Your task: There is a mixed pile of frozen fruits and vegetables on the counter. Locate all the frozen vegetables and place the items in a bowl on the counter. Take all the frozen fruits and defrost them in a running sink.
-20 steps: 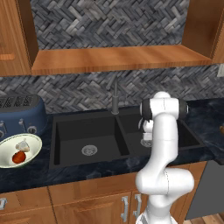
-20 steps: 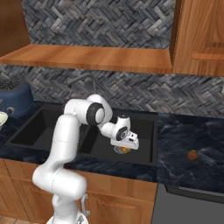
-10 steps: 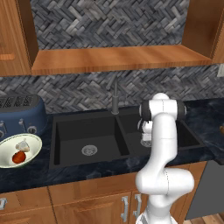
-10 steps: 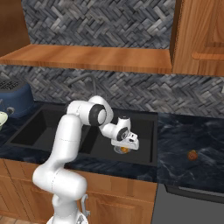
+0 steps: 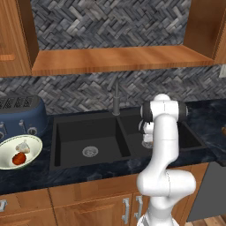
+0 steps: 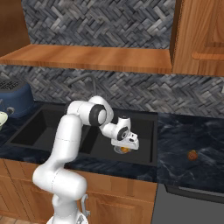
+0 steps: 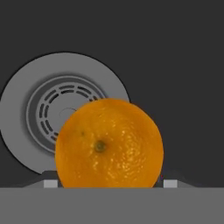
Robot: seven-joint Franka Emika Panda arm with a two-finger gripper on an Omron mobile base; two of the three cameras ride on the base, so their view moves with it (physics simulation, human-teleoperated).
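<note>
Orange (image 7: 109,143): round, rigid, slick, light; rolls readily. Take across its widest girth. Sits between pincer (image 7: 107,183) tips; grip or release indiscernible.

No readable text, labels, brands, numbers or signs anywhere: none on cabinets, toaster (image 5: 20,115), sink (image 5: 88,137) or counter (image 6: 192,135).

A blue toaster (image 5: 20,115) stands at the left against the grey herringbone backsplash (image 5: 110,22). A wooden shelf (image 5: 119,59) runs above, with wooden cabinets (image 6: 199,37) beside it.
</note>
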